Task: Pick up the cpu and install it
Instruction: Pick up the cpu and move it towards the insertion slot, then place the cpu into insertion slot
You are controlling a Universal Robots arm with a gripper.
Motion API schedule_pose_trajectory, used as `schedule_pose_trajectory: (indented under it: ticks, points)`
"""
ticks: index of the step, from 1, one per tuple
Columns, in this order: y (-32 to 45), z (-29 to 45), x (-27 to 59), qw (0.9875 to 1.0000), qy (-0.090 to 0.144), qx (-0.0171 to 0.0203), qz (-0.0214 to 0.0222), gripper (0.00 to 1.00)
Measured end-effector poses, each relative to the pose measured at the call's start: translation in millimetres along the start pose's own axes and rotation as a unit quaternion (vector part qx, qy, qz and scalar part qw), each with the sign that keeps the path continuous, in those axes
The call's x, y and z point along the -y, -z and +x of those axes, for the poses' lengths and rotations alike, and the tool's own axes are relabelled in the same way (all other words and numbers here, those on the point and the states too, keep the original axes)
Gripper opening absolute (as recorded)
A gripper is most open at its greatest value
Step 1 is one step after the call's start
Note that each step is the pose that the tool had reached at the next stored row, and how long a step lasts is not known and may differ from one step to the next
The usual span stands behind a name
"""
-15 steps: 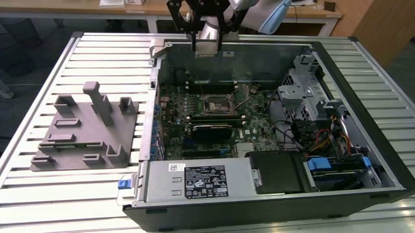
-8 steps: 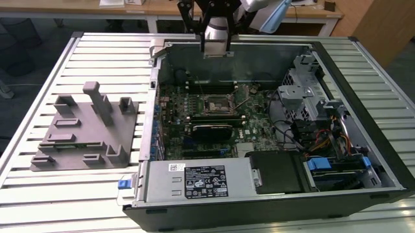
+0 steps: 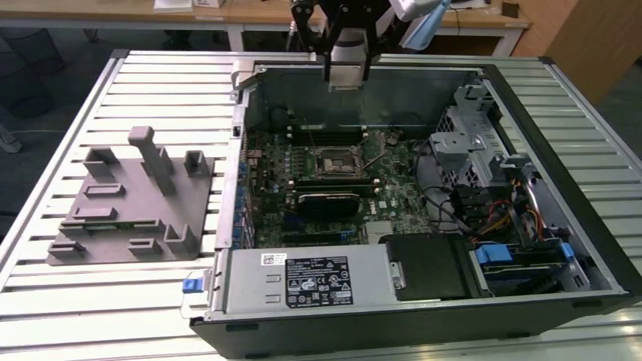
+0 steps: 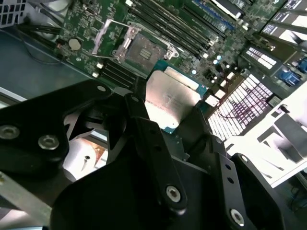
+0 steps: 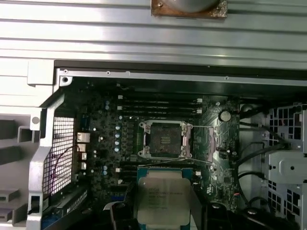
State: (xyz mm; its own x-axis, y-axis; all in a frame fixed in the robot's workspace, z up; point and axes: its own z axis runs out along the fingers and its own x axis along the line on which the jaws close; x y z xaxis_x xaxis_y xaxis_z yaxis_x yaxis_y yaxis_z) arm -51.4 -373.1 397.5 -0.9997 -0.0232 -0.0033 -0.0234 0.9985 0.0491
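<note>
The end effector point(image 4: 169, 115) is holding the cpu point(image 4: 170, 96). Its two black fingers point(image 4: 140, 112) press on two opposite edges of the chip. The shiny silver-grey top of the cpu shows in both wrist views, and a thin green rim runs round it.

The cpu point(image 5: 163, 199) is up in the air over the green board point(image 5: 103, 143) inside the open computer case point(image 3: 602, 248). It is well above the socket point(image 5: 163, 139) and not in it. The socket is a dark square hole with a metal frame. Its lid is swung open to one side, and nothing lies in it.

In the exterior view, the arm point(image 3: 346, 45) hangs over the far edge of the case. The socket point(image 3: 334, 160) sits near the middle of the board, with a black block point(image 3: 326, 203) just beside it. Long black slots point(image 4: 177, 28) run along the other side of the socket.

The case lies flat on the ribbed metal counter point(image 3: 150, 90). A grey tray with upright posts point(image 3: 120, 218) lies on the counter at the exterior view's left, just beside the case.
</note>
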Motion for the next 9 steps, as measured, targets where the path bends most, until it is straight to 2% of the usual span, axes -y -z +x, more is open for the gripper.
schedule_pose_trajectory:
  ticks: [9]
  points:
    - [-0.7,-3.2,0.2,1.0000,0.000,0.0000,0.0001,0.53]
